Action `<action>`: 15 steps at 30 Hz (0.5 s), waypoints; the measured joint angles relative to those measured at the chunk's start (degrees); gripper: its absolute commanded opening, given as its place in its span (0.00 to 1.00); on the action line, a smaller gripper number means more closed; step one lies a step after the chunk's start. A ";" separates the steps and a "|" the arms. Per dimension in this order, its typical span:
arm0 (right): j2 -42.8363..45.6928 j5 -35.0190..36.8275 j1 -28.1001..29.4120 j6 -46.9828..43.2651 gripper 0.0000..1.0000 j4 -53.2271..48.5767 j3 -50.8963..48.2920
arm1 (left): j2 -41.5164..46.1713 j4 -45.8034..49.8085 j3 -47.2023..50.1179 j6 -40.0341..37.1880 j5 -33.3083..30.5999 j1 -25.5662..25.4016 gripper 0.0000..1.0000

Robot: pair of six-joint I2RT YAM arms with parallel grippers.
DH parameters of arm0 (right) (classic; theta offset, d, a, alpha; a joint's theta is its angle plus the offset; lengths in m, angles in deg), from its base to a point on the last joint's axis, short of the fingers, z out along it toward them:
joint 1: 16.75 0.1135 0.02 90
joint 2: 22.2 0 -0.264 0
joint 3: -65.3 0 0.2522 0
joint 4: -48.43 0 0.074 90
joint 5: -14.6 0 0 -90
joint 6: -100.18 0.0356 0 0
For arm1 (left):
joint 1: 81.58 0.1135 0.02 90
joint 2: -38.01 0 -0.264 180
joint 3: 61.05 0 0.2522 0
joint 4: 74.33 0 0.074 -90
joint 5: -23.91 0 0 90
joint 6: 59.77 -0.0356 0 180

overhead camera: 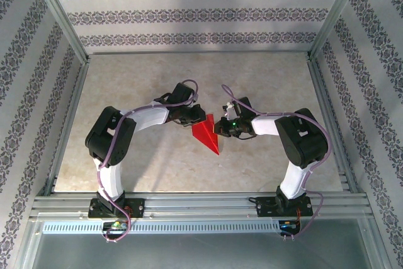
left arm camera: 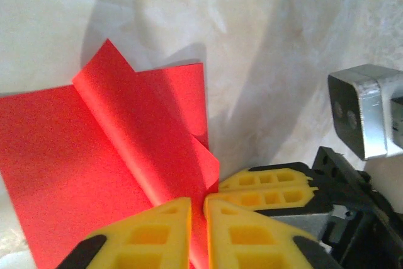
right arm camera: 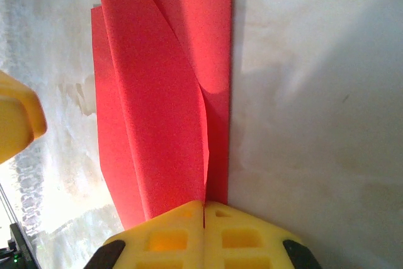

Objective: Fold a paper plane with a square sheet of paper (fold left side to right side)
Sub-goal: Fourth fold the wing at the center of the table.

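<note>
Paper plane (overhead camera: 207, 135), bright red and only part-folded, lies at the middle of the table (overhead camera: 138, 80), with its tip aimed toward 5 o'clock in the top view. The left gripper (left arm camera: 197, 203), at the paper's 11 o'clock, has its yellow fingers closing on the red paper. The right gripper (right arm camera: 204, 205), at 2 o'clock, has its fingers pressed together on the crease of a raised flap. That flap curls up off the flat layers.
</note>
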 measured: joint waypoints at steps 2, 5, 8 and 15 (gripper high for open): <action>0.00 0.00 0.00 0.00 0.00 0.00 0.00 | -0.15 0.02 -0.37 0.13 0.92 0.00 0.05; 0.00 0.13 0.24 0.00 0.00 0.02 0.00 | -1.46 -0.02 -1.92 0.13 2.21 -0.04 0.01; 0.00 0.17 0.24 0.00 0.00 0.02 0.00 | -3.32 -0.04 -3.23 0.13 3.28 -0.31 0.00; 0.00 0.20 0.28 -0.02 0.00 -0.04 0.00 | -7.13 0.02 -3.82 0.09 4.48 -1.14 0.00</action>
